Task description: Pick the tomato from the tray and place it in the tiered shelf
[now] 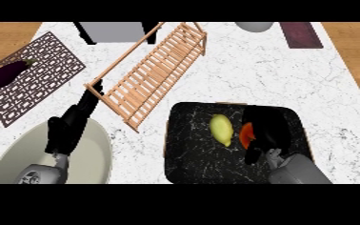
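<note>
A red tomato lies on the black marbled tray at the lower right, mostly hidden by my right hand, whose fingers curl round it. Only the tomato's left side shows. A yellow-green mango-like fruit lies on the tray just left of the tomato. The wooden slatted tiered shelf stands diagonally at the middle of the counter, up and left of the tray. My left hand rests open at the lower left, fingers pointing up, over a bowl's rim.
A large pale bowl sits at the lower left. A patterned brown mat with a purple eggplant lies at the far left. A grey box, a pale bowl and a dark red board line the back edge.
</note>
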{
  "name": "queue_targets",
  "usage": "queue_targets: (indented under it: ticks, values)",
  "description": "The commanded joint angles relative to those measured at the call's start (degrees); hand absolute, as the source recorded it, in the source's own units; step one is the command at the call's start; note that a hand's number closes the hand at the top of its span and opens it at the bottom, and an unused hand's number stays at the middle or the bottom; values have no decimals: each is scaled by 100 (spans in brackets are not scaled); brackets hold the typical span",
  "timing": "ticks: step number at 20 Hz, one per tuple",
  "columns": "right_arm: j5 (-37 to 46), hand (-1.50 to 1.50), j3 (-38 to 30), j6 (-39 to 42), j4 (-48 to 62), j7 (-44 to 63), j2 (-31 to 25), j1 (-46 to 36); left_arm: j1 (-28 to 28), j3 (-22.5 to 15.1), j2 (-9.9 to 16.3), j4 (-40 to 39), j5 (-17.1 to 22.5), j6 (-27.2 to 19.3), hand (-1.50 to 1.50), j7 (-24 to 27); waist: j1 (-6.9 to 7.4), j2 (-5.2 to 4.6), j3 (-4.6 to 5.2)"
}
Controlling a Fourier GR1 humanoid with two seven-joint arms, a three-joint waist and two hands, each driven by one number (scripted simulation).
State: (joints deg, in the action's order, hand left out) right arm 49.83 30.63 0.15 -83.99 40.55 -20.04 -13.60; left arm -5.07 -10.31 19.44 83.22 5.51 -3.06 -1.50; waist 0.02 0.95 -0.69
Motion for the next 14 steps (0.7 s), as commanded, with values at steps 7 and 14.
queue_targets:
  ticks: [7, 14]
  values:
    - [-323, 150, -88, 463, -210, -1376, -559, -534, 360, -43, -62, -493, 9, 160, 0, -16, 122, -145, 69]
    - [-1524, 150, -651, 1312, 82, -3805, -1335, -1468, 306, -212, -258, -498, -99, 78, 0, -29, 142, -162, 67]
